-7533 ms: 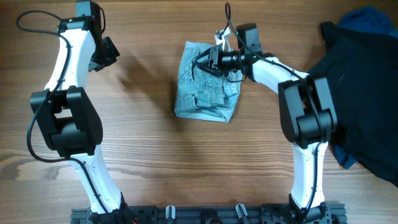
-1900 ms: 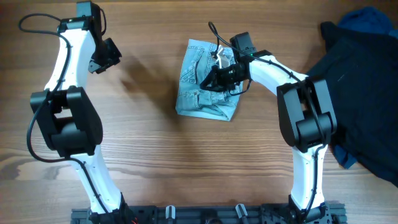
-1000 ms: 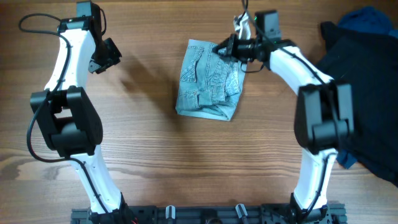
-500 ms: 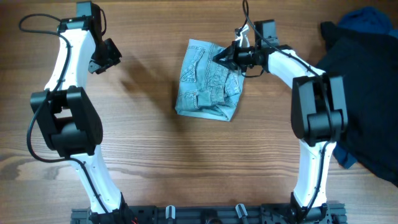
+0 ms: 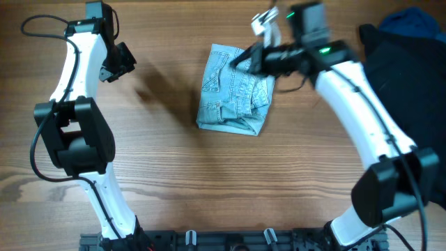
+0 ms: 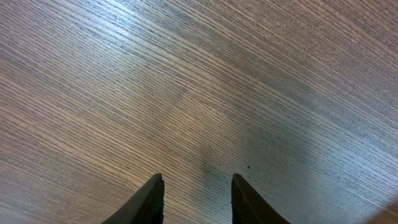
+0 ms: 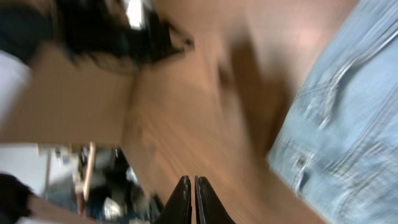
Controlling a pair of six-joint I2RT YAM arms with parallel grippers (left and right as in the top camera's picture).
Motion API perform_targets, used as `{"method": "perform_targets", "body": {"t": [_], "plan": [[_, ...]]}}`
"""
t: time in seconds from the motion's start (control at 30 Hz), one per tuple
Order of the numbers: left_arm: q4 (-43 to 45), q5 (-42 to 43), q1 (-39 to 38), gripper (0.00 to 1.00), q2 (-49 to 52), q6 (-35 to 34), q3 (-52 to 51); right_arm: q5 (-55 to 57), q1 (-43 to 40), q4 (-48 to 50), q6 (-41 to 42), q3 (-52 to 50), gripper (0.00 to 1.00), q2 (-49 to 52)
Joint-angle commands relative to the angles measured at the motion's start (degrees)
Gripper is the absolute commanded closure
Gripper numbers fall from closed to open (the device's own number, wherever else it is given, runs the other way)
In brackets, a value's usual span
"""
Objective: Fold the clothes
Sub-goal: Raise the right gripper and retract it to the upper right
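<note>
The clothes [image 5: 233, 90] are a light-blue denim garment folded into a compact bundle at the table's middle, pocket stitching facing up. My right gripper [image 5: 240, 61] hovers above the bundle's upper right corner, raised off the table, jaws shut with nothing in them. In the blurred right wrist view the shut right gripper [image 7: 189, 202] points at bare wood, with the denim [image 7: 348, 124] off to the right. My left gripper [image 5: 127, 61] waits far left of the bundle. In the left wrist view it [image 6: 196, 199] is open over bare wood.
A large black garment [image 5: 411, 104] lies at the right edge, with a dark blue cloth [image 5: 411, 17] behind it. The wooden table [image 5: 209, 181] is bare in front of the bundle and between the arms.
The right arm has lifted away from the bundle's upper right edge and swung its elbow out to the right. The bundle and the left arm have not moved.
</note>
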Motion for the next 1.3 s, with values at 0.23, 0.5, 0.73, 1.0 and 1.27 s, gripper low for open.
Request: {"method": "perform_targets", "body": {"t": [0.23, 0.5, 0.73, 1.0, 1.27], "plan": [[0.0, 0.5, 0.0, 0.65, -1.5, -0.5, 0.6, 10.2, 4.1, 15.6, 0.3, -23.0, 0.96, 6.2], [0.0, 0.5, 0.0, 0.65, -1.5, -0.5, 0.6, 4.9, 0.7, 20.7, 1.3, -29.3, 0.96, 14.5], [0.0, 0.5, 0.0, 0.65, -1.5, -0.5, 0.6, 0.9, 0.9, 22.0, 3.8, -28.5, 0.96, 9.0], [0.0, 1.0, 0.0, 0.65, -1.5, -0.5, 0.6, 6.3, 0.6, 26.8, 7.8, -23.9, 0.95, -7.2], [0.9, 16.7, 0.0, 0.52, -1.5, 0.2, 0.6, 6.4, -5.1, 25.3, 9.5, -23.1, 0.6, -12.9]]}}
